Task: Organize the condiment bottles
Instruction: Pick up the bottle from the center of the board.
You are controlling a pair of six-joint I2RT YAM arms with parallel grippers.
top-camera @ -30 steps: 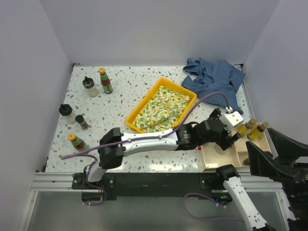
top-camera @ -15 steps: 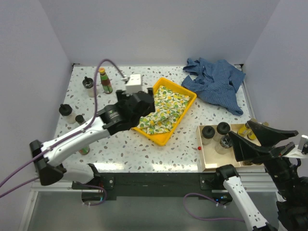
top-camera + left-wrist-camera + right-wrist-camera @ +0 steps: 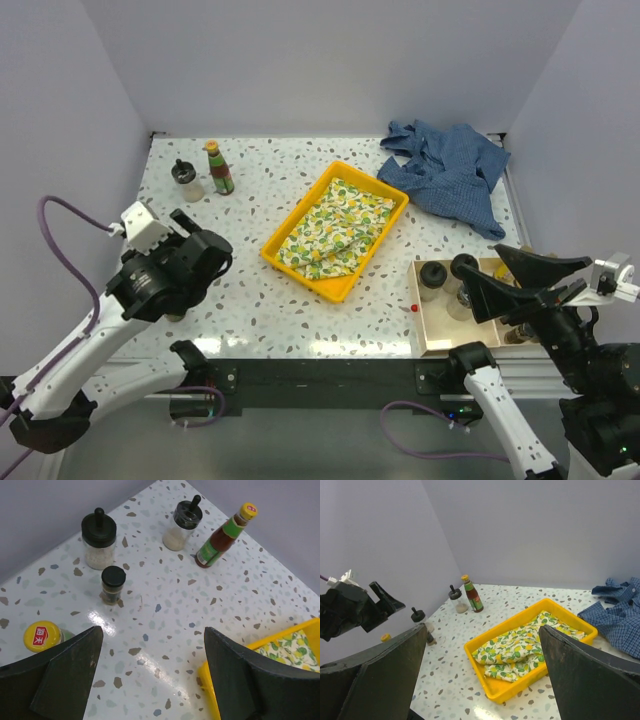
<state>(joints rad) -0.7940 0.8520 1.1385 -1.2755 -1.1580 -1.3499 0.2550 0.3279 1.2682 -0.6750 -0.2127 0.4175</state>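
Note:
Several condiment bottles stand at the table's left: a clear jar with a black lid (image 3: pixel 98 540), a small dark jar (image 3: pixel 112 584), a yellow-capped bottle (image 3: pixel 42 635), another black-lidded jar (image 3: pixel 184 525) and a red-brown, green-labelled bottle (image 3: pixel 225 535). My left gripper (image 3: pixel 152 630) hovers open over bare table just right of them, holding nothing. From above, that left gripper (image 3: pixel 205 262) covers the nearer bottles. Two black-lidded jars (image 3: pixel 432 278) stand in the wooden box (image 3: pixel 430 325). My right gripper (image 3: pixel 482 627) hangs open and empty, raised over the box.
A yellow tray (image 3: pixel 335 230) holding a lemon-print cloth (image 3: pixel 335 225) lies mid-table. A crumpled blue shirt (image 3: pixel 450 170) sits at the back right. Walls close in the table at left, back and right.
My left arm has swung from the wooden box at the right, over the yellow tray, to the left side near the bottles. The right gripper has shifted slightly above the box.

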